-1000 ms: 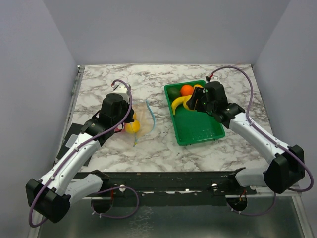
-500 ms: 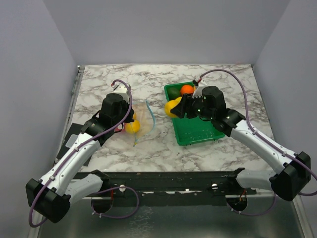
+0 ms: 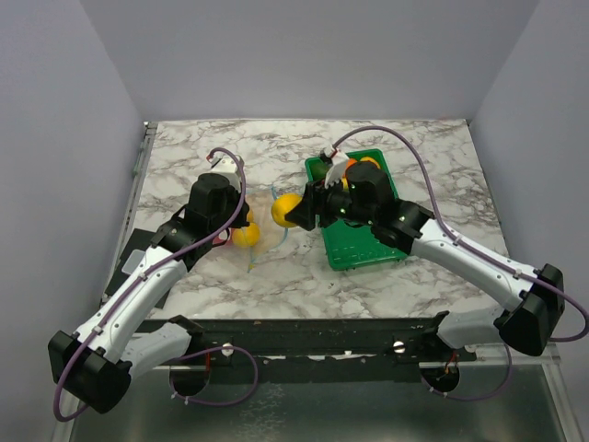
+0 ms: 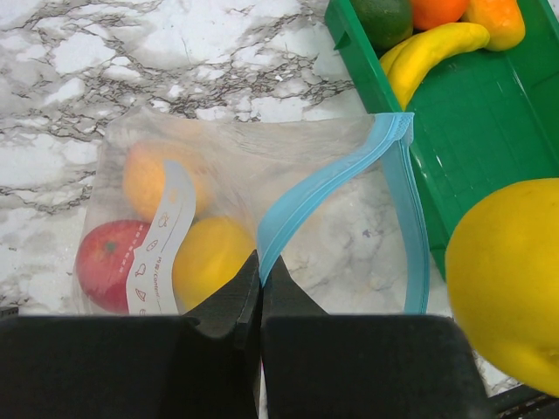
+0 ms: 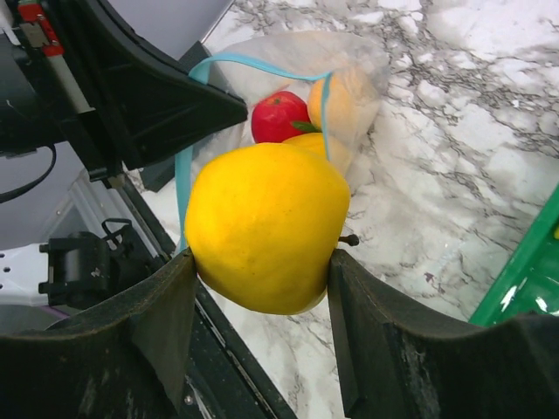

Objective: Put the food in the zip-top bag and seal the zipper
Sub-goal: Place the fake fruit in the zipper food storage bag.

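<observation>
Your right claw (image 5: 260,262) has left the tray (image 4: 489,131). A second ago it was still above the fruit there. Now it hangs above the surface (image 4: 175,52), pinching a lemon (image 5: 262,223) between both fingers, just beside the open mouth of the bag (image 4: 218,157) and not yet inside it.

Your left claw (image 4: 260,272) has not moved. It is pressed together on the near edge of the zipper (image 4: 323,183) and lifts that edge, so the mouth gapes towards the tray and the incoming fruit.

So the pick is done and the carry looks nearly over. What is left for this piece is to get it past the blue strip and let go. The lemon looks wide against the opening, so I would expect it to catch the strip if it comes in low.

The bag already holds a red piece (image 4: 109,262), an orange fruit (image 4: 148,179) and a yellow one (image 4: 210,257). A banana (image 4: 432,52), a green piece (image 4: 384,16) and at least two orange pieces still lie in the tray, so sealing is some way off.

As for writing, the only print is on the white label (image 4: 162,236) on the bag, a column of small reddish-brown marks, curved and too fine to read. No brand shows anywhere.
</observation>
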`<control>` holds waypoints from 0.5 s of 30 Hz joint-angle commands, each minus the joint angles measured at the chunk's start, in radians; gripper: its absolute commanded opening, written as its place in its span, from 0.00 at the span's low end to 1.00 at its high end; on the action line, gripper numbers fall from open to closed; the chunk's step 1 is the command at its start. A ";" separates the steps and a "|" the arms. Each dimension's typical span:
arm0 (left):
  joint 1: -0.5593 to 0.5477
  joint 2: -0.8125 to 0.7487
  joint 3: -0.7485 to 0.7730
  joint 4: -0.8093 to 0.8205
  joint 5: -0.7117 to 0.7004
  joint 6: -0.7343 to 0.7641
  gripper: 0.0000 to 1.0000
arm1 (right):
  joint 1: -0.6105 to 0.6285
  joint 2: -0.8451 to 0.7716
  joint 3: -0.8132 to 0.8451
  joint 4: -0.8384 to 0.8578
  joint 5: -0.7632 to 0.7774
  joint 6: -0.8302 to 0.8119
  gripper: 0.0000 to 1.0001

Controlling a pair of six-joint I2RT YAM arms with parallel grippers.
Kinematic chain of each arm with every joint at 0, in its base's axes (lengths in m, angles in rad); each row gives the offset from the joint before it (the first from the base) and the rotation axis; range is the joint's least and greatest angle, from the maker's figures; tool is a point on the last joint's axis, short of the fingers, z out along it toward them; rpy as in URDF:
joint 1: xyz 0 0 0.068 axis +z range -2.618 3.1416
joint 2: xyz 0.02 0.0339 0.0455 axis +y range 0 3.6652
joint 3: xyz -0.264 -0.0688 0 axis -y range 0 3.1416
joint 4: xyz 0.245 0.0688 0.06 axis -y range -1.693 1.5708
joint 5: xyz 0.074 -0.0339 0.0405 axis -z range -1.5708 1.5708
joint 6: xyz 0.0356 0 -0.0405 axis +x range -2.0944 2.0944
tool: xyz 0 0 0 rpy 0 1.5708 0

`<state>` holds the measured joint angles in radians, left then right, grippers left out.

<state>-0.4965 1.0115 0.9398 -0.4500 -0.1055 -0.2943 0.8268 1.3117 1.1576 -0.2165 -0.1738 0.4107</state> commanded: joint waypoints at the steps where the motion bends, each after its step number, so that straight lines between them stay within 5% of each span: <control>1: 0.006 0.003 -0.013 0.014 -0.015 0.007 0.00 | 0.035 0.058 0.065 0.025 0.020 -0.027 0.27; 15: 0.008 0.002 -0.013 0.014 -0.007 0.007 0.00 | 0.066 0.216 0.159 0.029 0.061 -0.023 0.27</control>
<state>-0.4965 1.0149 0.9398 -0.4500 -0.1051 -0.2943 0.8783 1.4899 1.2766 -0.2028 -0.1444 0.3988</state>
